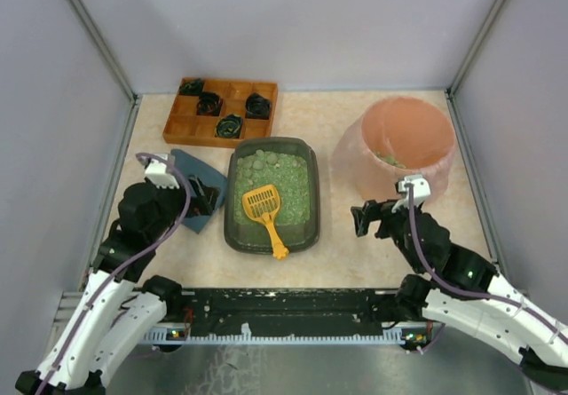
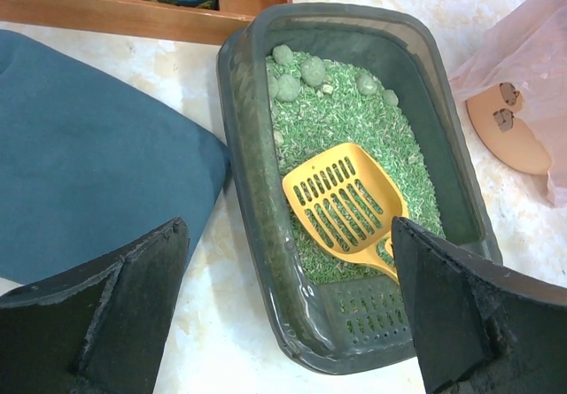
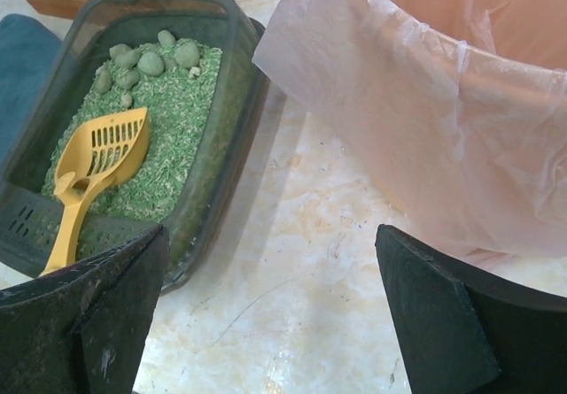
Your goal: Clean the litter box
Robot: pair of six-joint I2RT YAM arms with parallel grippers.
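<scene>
One litter box [image 1: 271, 144] sits mid-counter [image 1: 355, 262], between one blue pad [image 1: 186, 162] and one pink bin [image 1: 351, 160]. One yellow scoop [image 1: 264, 206] lies in the litter, its handle over the near rim. Roughly six grey-green clumps [image 2: 312, 70] cluster at the far end. Behind, one wooden tray [image 1: 188, 124] holds four dark rolls [image 1: 257, 106]. The left jaws and right jaws both gape wide, holding nothing.

Bright, even overhead light throughout; shadows faint and soft; mild sheen on the bench [image 3: 310, 235]; all views sharp, no glare.
</scene>
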